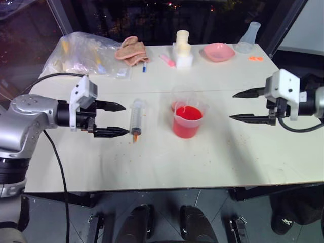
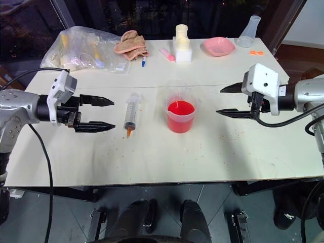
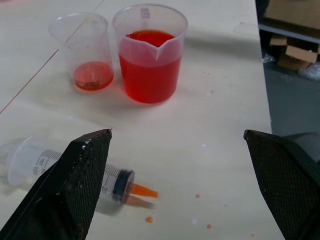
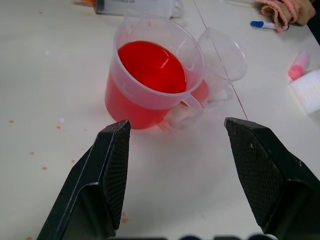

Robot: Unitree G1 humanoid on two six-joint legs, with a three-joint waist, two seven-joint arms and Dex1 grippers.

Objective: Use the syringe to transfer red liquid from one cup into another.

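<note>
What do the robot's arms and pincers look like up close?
Each arm is a rounded silver-grey shell ending in a white boxy wrist block, with a black cable looping off it. The left gripper and right gripper each have two long, pointed black fingers with a finely textured inner face.

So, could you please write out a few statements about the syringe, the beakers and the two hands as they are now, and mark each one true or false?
1. The syringe lies on the table with no hand gripping it. True.
2. The larger beaker holds far more red liquid than the smaller beaker. True.
3. The left hand is shut on the syringe. False: it is open and empty, beside the syringe.
4. The right hand holds the larger beaker. False: it is open and apart from it.
5. The pink bowl sits at the far side of the table. True.
6. The syringe stands upright in a beaker. False: it lies flat.
</note>
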